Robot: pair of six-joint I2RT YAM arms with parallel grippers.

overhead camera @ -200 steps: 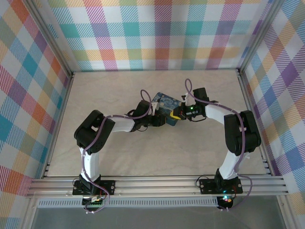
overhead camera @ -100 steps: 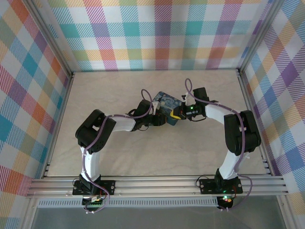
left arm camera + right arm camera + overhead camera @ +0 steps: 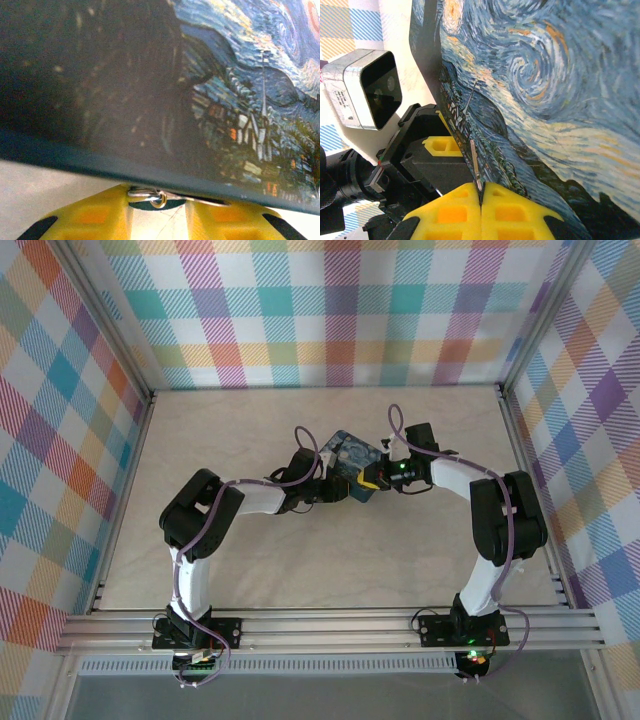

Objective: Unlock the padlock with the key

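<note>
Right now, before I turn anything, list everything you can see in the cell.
box: one, blue and yellow night-sky print, mid-table between the two claws
key: one, thin dark metal sliver, against the box's edge, apparently the key
silvery metal loop: one, silver, under the box's edge; possibly the padlock, too little shows to tell
table: one, beige
walls: three, pastel plaid, left, back and right
frame: one, aluminium, around the table
left arm, right arm: two, black and white, purple cables
left claw: yellow fingers apart, the loop at their tips; grip unclear
right claw: yellow fingers shut on the key
</note>
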